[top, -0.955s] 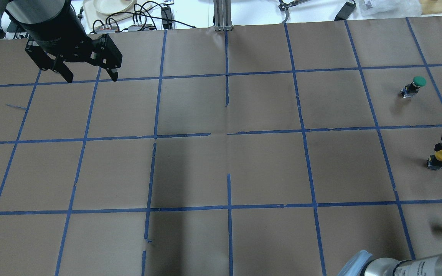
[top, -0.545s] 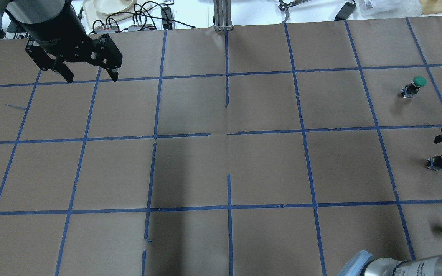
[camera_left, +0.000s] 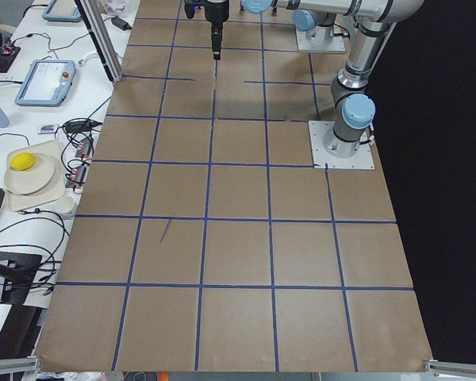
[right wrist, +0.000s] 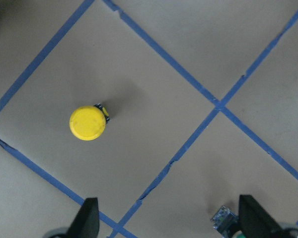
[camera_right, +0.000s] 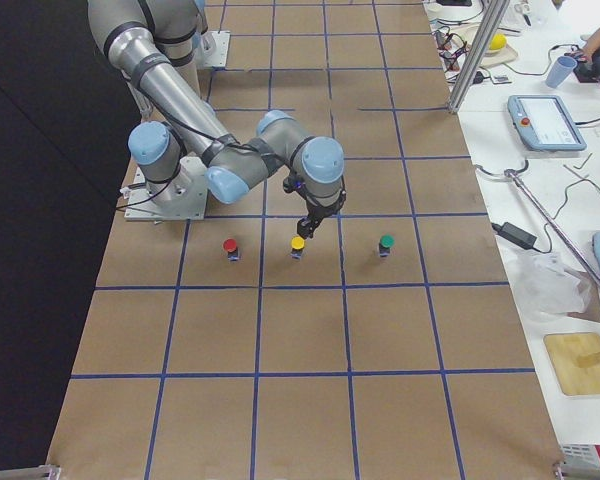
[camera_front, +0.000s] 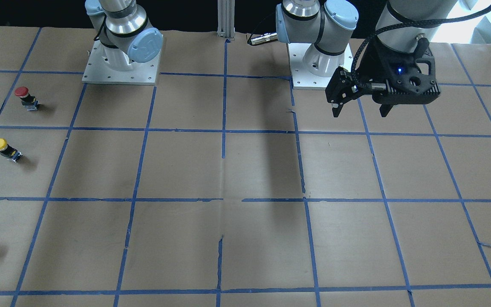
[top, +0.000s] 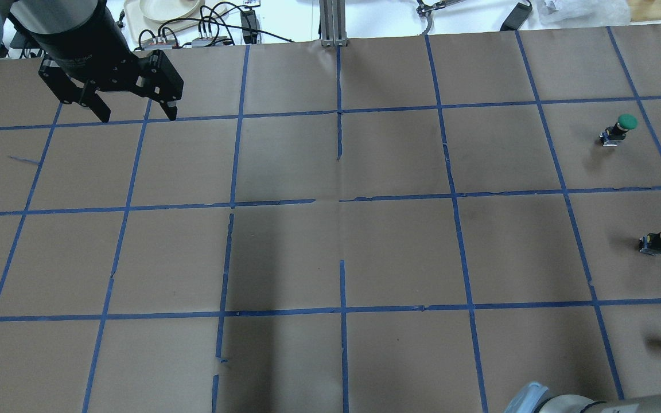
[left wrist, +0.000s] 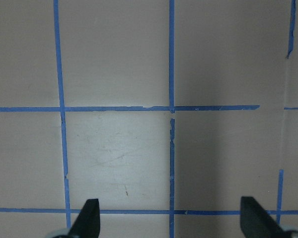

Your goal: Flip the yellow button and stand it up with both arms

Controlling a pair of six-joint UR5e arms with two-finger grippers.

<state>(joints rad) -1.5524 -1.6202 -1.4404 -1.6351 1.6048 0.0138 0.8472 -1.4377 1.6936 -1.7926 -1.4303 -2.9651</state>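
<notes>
Standing upright: yellow button (right wrist: 88, 122) (cap uppermost)

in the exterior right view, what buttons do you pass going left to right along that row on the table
red button → yellow button → green button
</notes>
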